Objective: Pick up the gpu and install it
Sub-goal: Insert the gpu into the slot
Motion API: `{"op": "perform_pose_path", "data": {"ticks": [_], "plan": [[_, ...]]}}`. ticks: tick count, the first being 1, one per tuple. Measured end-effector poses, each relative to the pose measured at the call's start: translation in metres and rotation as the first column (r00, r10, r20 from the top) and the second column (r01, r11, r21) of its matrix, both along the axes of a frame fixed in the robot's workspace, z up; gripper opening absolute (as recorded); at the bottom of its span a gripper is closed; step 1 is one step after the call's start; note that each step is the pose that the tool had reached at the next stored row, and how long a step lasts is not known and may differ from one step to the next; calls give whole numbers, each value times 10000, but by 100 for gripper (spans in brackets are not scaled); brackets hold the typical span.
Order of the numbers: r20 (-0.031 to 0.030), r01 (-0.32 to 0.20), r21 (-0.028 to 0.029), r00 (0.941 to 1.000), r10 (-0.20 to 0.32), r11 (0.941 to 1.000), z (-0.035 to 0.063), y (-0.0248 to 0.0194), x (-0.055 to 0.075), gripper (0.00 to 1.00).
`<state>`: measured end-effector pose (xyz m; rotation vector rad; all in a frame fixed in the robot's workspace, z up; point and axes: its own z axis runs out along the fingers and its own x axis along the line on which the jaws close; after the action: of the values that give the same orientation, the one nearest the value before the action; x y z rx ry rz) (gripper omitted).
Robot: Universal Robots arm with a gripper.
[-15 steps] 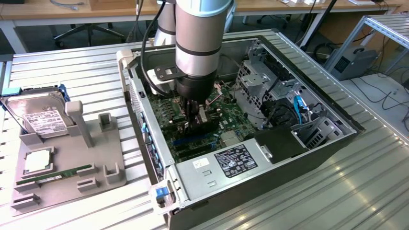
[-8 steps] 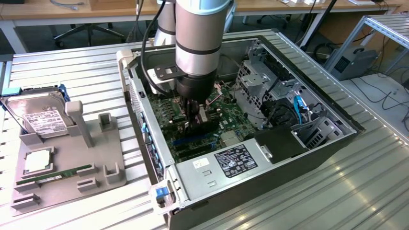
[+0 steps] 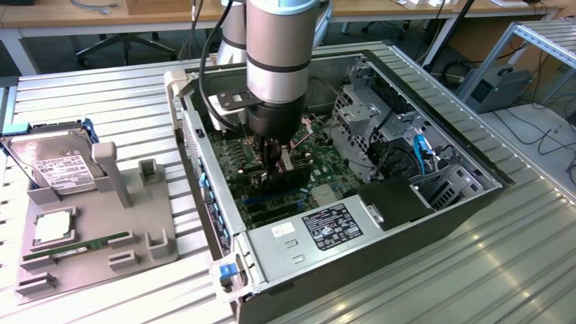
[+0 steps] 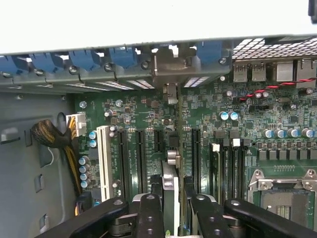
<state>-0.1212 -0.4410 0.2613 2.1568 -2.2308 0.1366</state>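
The gpu [image 4: 169, 186] stands edge-on between my fingers [image 4: 148, 218], a thin card running toward the case's rear wall. Its pale metal bracket [image 4: 171, 69] sits against the slot openings with blue latches. My gripper [image 4: 173, 210] is shut on the card, low over the black expansion slots of the green motherboard [image 4: 129, 109]. In the exterior view my gripper [image 3: 274, 177] reaches straight down into the open computer case [image 3: 468, 182], with the dark gpu [image 3: 290, 181] held just above the board.
The power supply [image 3: 328, 226], drive cage [image 3: 360, 115] and cables crowd the case. A white slot [image 4: 104, 158], a yellow-black cable bundle [image 4: 54, 139] and the CPU socket [image 4: 285, 198] flank the card. On the exterior view's left, a grey fixture [image 3: 90, 270] holds a hard drive [image 3: 54, 165] and a memory stick [image 3: 77, 250].
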Motion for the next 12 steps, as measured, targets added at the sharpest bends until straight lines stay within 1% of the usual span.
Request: {"op": "perform_pose_path", "data": {"ticks": [5, 12], "plan": [[0, 0, -5, 10000, 0, 10000, 0, 5, 0, 27], [0, 0, -10, 10000, 0, 10000, 0, 47, 1, 27]]}}
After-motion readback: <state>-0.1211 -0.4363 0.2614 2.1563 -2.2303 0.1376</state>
